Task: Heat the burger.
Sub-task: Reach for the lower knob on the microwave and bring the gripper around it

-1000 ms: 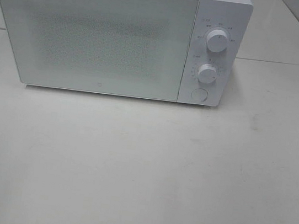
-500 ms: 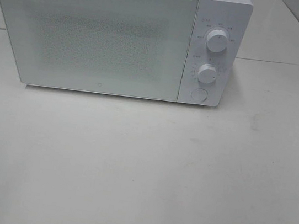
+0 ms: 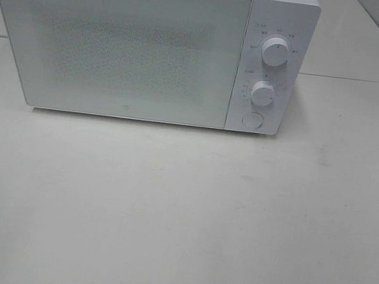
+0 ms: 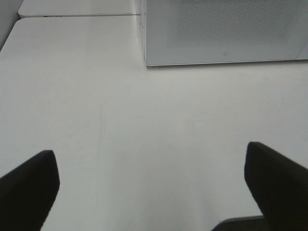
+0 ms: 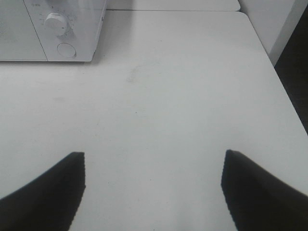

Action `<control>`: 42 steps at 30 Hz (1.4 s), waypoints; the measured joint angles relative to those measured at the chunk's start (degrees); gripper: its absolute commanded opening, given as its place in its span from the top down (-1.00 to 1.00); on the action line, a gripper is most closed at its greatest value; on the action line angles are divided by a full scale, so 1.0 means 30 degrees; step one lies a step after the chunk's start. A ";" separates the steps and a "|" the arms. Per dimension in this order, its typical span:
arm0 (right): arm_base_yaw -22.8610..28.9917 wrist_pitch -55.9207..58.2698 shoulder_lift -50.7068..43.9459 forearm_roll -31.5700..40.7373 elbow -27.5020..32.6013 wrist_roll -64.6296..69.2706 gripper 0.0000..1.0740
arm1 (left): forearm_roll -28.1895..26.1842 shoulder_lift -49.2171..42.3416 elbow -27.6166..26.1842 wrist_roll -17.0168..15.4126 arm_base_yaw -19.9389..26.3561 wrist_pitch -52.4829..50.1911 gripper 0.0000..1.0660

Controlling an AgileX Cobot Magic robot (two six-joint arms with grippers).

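white microwave (image 3: 118,47) shut, on table (image 3: 179,218); left gripper (image 4: 149,154) spread, right gripper (image 5: 154,155) spread, both empty.

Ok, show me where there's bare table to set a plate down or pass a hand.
The wide table in front of the microwave, toward the robot, is bare. So are the strips at its left side and between its right side and the table's right edge. Only the microwave's own spot at the back is taken.
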 measured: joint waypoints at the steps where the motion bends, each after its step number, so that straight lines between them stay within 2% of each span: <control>1: 0.0000 0.0000 0.0000 0.0000 0.0000 0.0000 -0.42 | 0.0000 0.0000 0.0000 0.0000 0.0000 0.0000 -0.88; 14: 0.0000 0.0000 0.0000 0.0000 0.0000 0.0000 -0.42 | 0.0000 0.0000 0.0000 0.0000 0.0000 0.0000 -0.88; 19: 0.0000 -0.0726 0.0210 0.0000 -0.0611 0.0000 -0.42 | 0.0000 0.0000 0.0000 0.0000 0.0000 0.0000 -0.88; 42: 0.0000 -0.9492 0.9397 0.0000 -0.0955 0.0000 -0.42 | 0.0019 0.0000 0.0000 0.0000 0.0000 0.0000 -0.88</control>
